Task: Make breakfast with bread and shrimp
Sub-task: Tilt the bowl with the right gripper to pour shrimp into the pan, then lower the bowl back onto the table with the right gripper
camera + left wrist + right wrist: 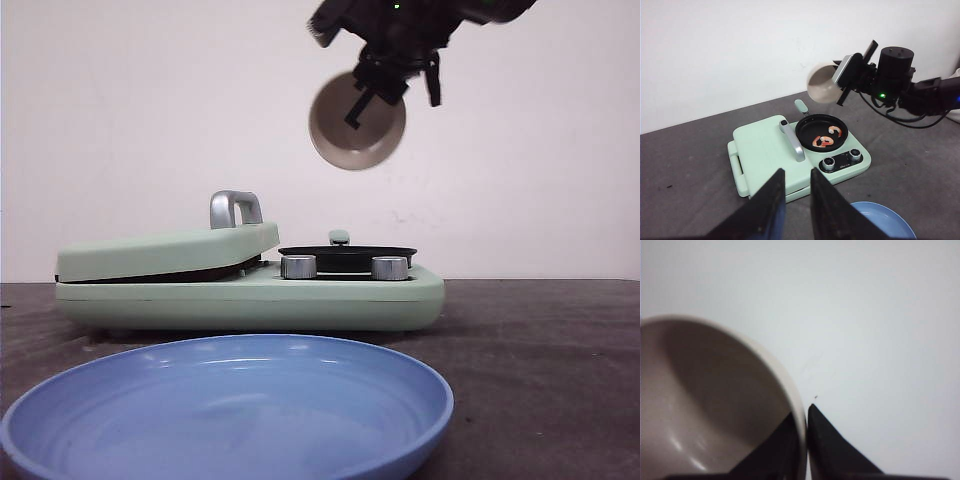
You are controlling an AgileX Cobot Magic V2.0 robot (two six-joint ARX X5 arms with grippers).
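R pincer (378, 95) is up high above the appliance, at approx 1 o'clock from it in the front view, clamped on the rim of a small beige bowl (357, 124). In the R wrist view one finger sits inside the rim, the other outside, w/ the wall pinched between them. Bowl is tipped on its side, its inside showing no contents.

Below it, the mint-green breakfast maker (250, 280) rests on the dark counter (540, 340). Its L half is a closed lid w/ a silver handle (792, 141); R half carries a round black pan (821, 132) holding the shrimp (826, 139), orange-pink curled pieces lying on the pan floor. Two silver knobs (841, 159) sit on the front panel just below the pan.

L pincer (797, 200) hovers over the counter on the near side of the maker, at approx 6 o'clock from it in the L wrist view; fingers parted by a narrow gap, nothing between them.

Blue plate (225, 410) lies on the counter in front of the maker, nearest the front camera, bare.

Bread isn't visible in any view; can't tell where it is.
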